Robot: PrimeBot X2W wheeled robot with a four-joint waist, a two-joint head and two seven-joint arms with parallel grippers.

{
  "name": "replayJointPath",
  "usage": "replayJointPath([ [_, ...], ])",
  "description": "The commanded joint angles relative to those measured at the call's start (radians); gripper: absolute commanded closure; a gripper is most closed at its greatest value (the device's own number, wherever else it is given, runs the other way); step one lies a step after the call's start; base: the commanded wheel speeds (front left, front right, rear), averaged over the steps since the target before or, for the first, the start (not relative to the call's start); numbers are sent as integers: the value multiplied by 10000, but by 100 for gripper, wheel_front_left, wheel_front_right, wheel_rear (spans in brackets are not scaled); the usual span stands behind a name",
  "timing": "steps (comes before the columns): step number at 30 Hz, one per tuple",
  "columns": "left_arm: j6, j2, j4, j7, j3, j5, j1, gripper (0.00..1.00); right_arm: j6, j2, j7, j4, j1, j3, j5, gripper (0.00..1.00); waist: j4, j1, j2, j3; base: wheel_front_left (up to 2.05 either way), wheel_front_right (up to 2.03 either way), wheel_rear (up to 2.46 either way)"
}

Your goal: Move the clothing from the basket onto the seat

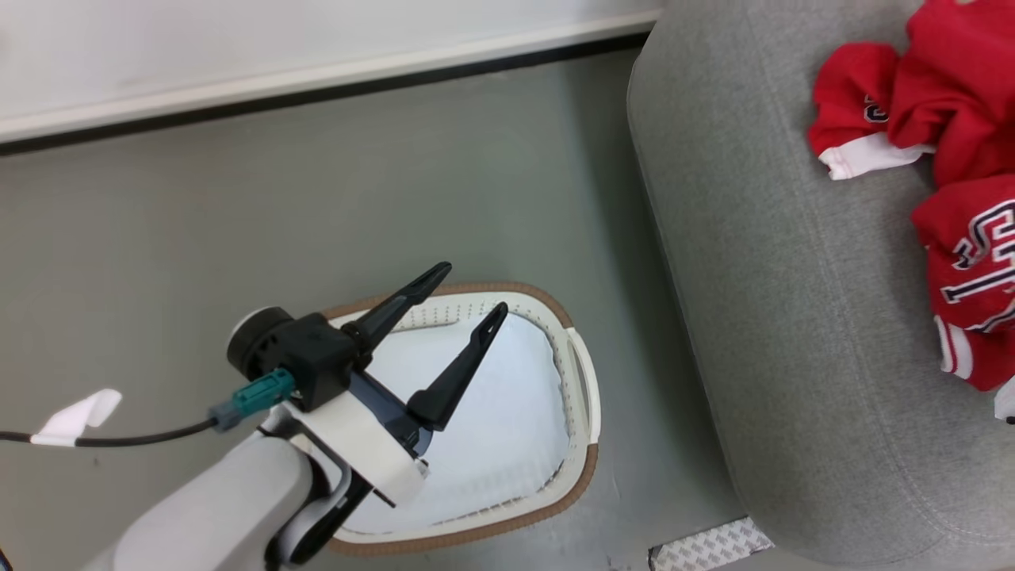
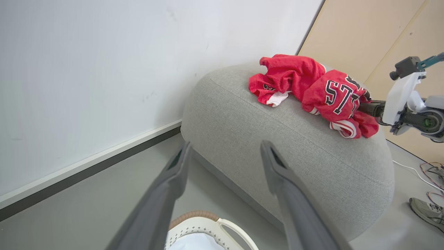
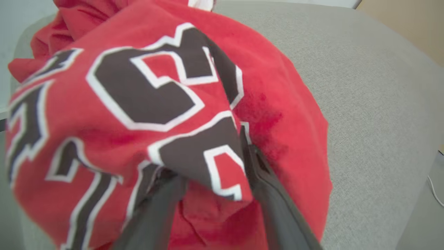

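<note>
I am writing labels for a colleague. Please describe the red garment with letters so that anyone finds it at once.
Find the large grey sofa beside the white basket. Two crumpled red garments lie on it. The lettered garment is the lower one in the head view; unlike the plainer garment, it bears big dark letters outlined in white.

Grey floor (image 1: 238,238) carries basket (image 1: 585,472), w/ seat (image 1: 753,317) just beside it. Red clothing (image 1: 959,103) lies bunched atop seat.

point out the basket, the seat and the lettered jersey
basket (image 1: 499,286), head view, far brown rim band
seat (image 1: 793,317), head view, bare grey top
lettered jersey (image 2: 333,93), left wrist view, dark lettering on red cloth
</note>
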State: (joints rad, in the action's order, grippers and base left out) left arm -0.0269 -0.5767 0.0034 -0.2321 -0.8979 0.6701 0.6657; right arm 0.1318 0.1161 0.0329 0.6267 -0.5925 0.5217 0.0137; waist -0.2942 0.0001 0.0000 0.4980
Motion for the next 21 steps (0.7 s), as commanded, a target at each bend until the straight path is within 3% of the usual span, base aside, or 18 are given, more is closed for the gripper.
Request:
replayJointPath([
  [1,-17,162,174,-109,-12,132,-192,0,-23,83,198,57,114,-141,210,0,-65,-1,0,-473,0,0,0],
  [8,-136,581,688,-250,156,351,-595,0,-23,270,792,-693,897,-1219,114,0,-100,-1,0,-1581,0,0,0],
  [11,-198,799,1007,-285,331,495,-852,0,-23,646,1339,-1352,1613,-1965,-95,0,-64,-1,0,-2260,0,0,0],
  [21,-392,1256,1556,-322,1495,715,-1744,0,-23,1494,3207,-4985,3510,-3263,-1436,0,504,-1,0,-3822,0,0,0],
])
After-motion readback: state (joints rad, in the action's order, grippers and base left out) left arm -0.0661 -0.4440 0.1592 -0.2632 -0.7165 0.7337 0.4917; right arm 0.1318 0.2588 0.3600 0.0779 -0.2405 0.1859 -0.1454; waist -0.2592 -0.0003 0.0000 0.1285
